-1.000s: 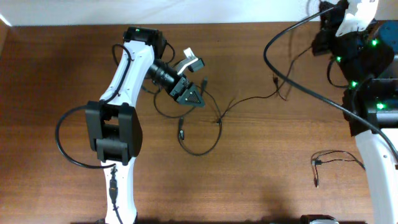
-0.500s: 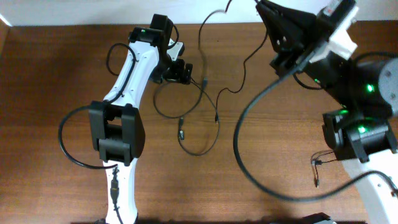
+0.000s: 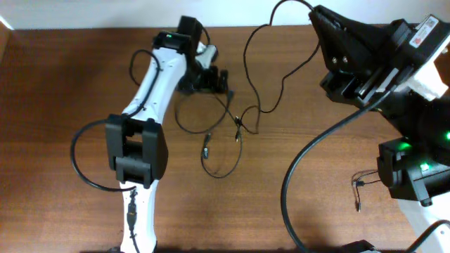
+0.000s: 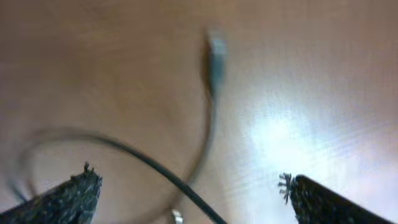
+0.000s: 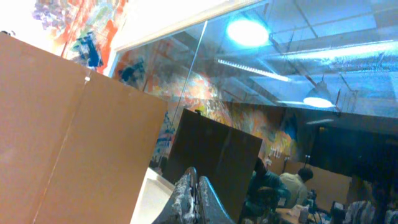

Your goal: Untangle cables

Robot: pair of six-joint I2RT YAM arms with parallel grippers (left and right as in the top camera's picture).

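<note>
**A:** Several cables (image 3: 239, 131) knot together mid-tabletop (image 3: 63, 105), nearer the far edge. A lone cable (image 3: 373, 179) lies by the right edge. How will they handle?

**B:** Light and limp, I'd judge. Pull one strand and the rest drags along, and the thin jacket may slip from a loose pinch.

**A:** Where to grip?

**B:** Just behind a plug (image 4: 216, 53), where the cord is likely stiffest, not on the plug's tip.

**A:** And the grippers?

**B:** Left gripper (image 4: 189, 186) is spread wide over a plug and a loop, holding nothing. Right gripper (image 5: 194, 180) is clamped tight, high above the far-right corner. A strand climbs to its tip, so it seems pinched there, though its own camera shows no cord.
</note>
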